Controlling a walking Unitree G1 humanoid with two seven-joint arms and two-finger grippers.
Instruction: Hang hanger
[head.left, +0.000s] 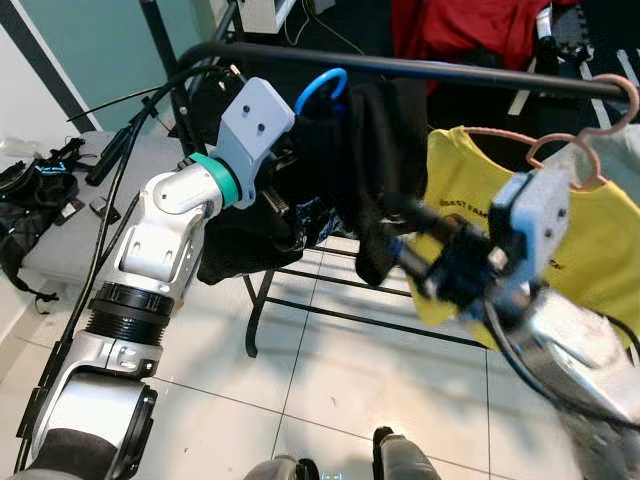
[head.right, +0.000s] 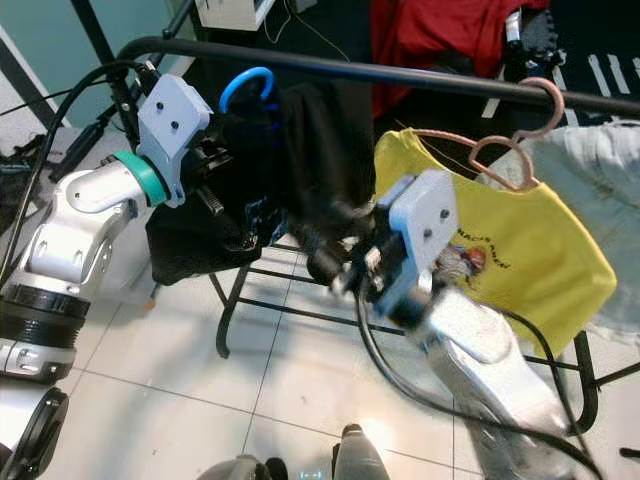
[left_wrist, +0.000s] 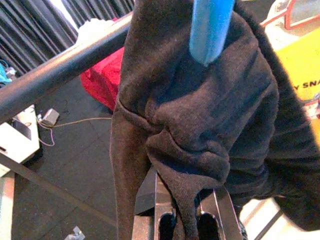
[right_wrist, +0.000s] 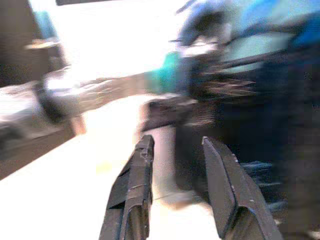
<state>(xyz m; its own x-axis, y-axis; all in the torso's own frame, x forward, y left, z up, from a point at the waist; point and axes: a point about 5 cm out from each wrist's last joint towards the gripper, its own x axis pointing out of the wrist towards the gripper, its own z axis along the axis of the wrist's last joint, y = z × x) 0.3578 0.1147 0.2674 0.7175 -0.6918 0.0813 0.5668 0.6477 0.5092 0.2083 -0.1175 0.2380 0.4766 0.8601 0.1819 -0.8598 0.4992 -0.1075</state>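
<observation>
- Left eye view looks down on a long black metal clothes rail (head.left: 420, 68); every place below is given from this rail.
- A blue plastic hanger (head.left: 322, 86) carrying a black soft fabric garment (head.left: 370, 160) has its hook curving up just at the rail, towards the rail's left end. Whether the hook already rests over the bar cannot be told.
- The left gripper (left_wrist: 182, 200) sits below the rail, its two black fingers pinched narrow on a fold of the black garment under the hanger's neck.
- The right gripper (right_wrist: 182, 165) is below the rail, beside the garment. Its fingers stand apart with nothing between them, and the picture is blurred.
- Further right along the rail, a yellow printed T-shirt (head.right: 500, 250) hangs from a pink hanger (head.right: 520, 130).
- Judgement: the hanger looks light and stiff, but the cloth is limp and may slip or bunch, so a pinch on fabric alone steers the hook poorly. Holding the plastic neck just under the hook would likely give better control.
</observation>
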